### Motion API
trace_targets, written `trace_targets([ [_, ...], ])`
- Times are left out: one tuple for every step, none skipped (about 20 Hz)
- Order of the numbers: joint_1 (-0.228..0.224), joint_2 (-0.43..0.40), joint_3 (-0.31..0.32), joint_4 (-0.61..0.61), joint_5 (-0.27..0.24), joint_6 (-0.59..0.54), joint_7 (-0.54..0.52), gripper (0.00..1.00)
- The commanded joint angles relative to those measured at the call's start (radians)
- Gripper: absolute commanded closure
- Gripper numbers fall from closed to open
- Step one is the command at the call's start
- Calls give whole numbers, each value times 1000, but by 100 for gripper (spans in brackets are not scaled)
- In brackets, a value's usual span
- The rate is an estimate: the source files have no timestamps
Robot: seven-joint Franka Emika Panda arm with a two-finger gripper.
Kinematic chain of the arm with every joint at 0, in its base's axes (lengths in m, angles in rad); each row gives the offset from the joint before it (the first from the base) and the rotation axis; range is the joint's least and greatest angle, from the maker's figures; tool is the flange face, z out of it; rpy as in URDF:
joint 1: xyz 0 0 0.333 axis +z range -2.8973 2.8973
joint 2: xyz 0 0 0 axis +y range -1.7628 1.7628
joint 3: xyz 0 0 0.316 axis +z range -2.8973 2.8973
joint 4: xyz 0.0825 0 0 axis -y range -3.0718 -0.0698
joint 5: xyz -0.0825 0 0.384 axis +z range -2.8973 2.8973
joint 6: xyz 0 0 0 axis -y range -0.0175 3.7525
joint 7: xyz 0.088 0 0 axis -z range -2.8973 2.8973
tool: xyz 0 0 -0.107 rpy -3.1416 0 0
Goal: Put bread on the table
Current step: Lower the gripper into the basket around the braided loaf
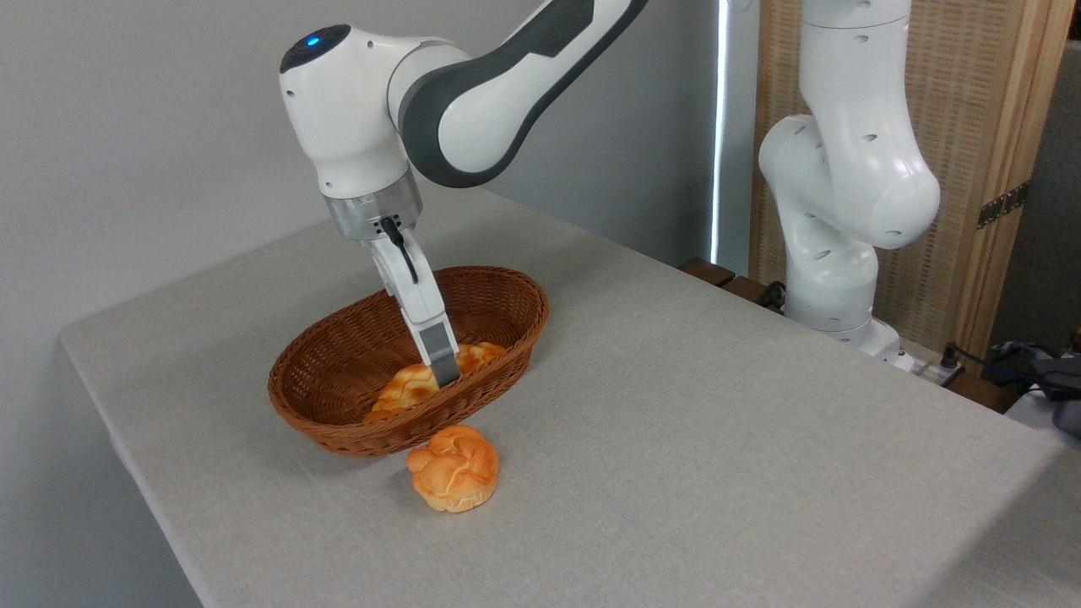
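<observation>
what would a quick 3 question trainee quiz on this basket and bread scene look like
1. True or false: the braided loaf lies inside the wicker basket.
2. Where is the round knotted bun? A) in the basket B) on the table in front of the basket C) held in the jaws
3. What has the gripper reached down into?

Key:
1. True. It is not yet on the table.
2. B. It sits on the cloth just outside the basket's near rim.
3. The basket; the gripper is at the loaf, though this view does not show whether the jaws have closed on it.
</observation>
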Motion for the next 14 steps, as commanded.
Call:
trace_targets([
  [-24, 19, 5, -12, -7, 48, 12, 0],
  [-24, 22, 5, -12, -5, 48, 12, 0],
  [-24, 23, 5, -12, -7, 48, 12, 0],
  [-24, 23, 5, -12, -7, 48, 12, 0],
  [-24, 23, 3, -12, -7, 48, 12, 0],
  [-24, 23, 5, -12, -7, 48, 12, 0],
  [-24, 25, 3, -13, -7, 48, 12, 0],
  [-24, 25, 5, -12, -7, 50, 12, 0],
  [-24, 28, 5, -12, -5, 50, 12, 0],
  [-24, 29, 5, -12, -5, 50, 12, 0],
  [-24, 31, 5, -12, -5, 50, 12, 0],
  [-24, 31, 3, -12, -3, 50, 12, 0],
  [-24, 31, 3, -12, -2, 50, 14, 0],
  [-24, 32, 5, -12, -2, 50, 14, 0],
])
